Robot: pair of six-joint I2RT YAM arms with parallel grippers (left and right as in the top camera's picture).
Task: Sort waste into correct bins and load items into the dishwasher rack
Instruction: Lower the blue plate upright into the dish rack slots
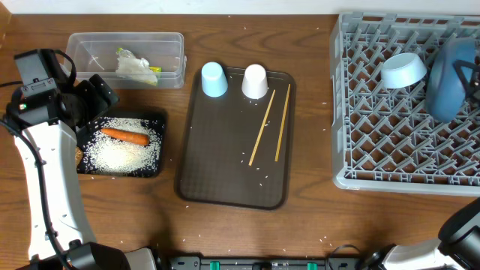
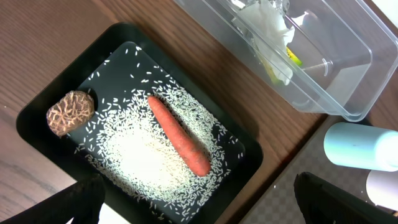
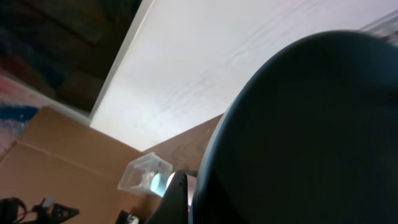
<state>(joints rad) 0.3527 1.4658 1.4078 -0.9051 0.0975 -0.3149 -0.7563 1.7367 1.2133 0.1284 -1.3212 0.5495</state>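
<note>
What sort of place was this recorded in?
Probably a lab tabletop staged for dish clearing, not a real kitchen: a grey dishwasher rack, a brown serving tray and a white robot arm share a wooden table.

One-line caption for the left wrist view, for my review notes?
Open left gripper above a black tray holding rice, a carrot and a brown lump, beside a clear tub with tissue and wrapper.

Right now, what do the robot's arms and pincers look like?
The left arm has a long white link with black joint housings and a thin black cable running along it. The left pincer has two black fingers. The right arm shows the same white and black at the frame's edge.
</note>
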